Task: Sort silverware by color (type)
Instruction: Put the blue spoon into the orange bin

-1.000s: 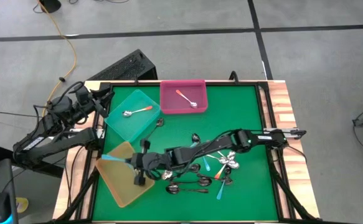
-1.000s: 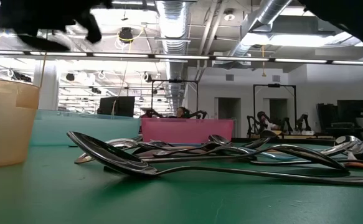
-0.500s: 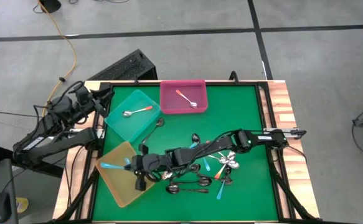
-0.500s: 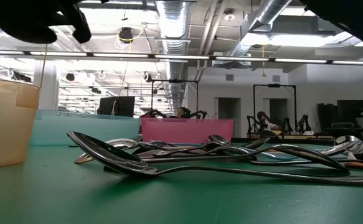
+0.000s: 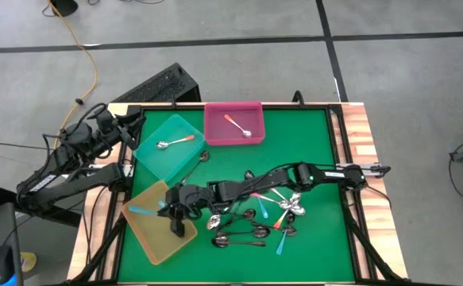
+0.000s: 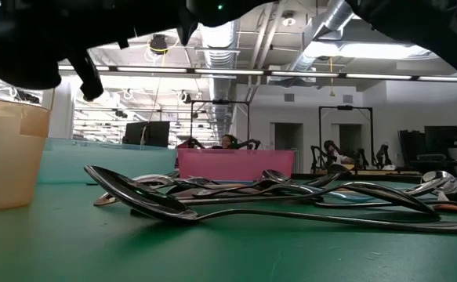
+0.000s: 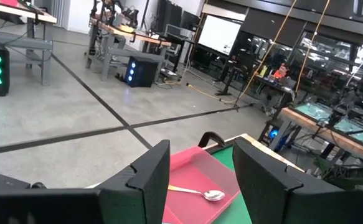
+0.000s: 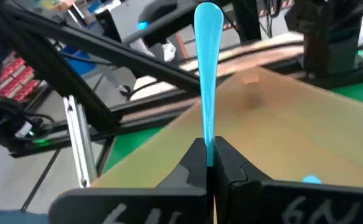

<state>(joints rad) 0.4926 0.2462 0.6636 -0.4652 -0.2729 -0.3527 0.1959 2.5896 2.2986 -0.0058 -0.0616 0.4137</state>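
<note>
Over the yellow tray (image 5: 153,238), right gripper (image 8: 210,163) jaws clamped on blue-handled spoon (image 8: 207,37)

No text, label or number can be read anywhere in these views except the marks on the right gripper's fingers.

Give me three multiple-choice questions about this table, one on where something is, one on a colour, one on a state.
1. Where is the right pincer?
A. over the yellow tray
B. over the pink tray
C. off the table

2. What colour is the handle it holds?
A. orange
B. black
C. light blue

3. What state is the left pincer in?
A. holding a spoon
B. part open, empty
C. holding a tray

Answers:
1 A, the high view shows it over that tray.
2 C, the blue spoon stands clamped in the right wrist view.
3 B, nothing sits between its fingers.
</note>
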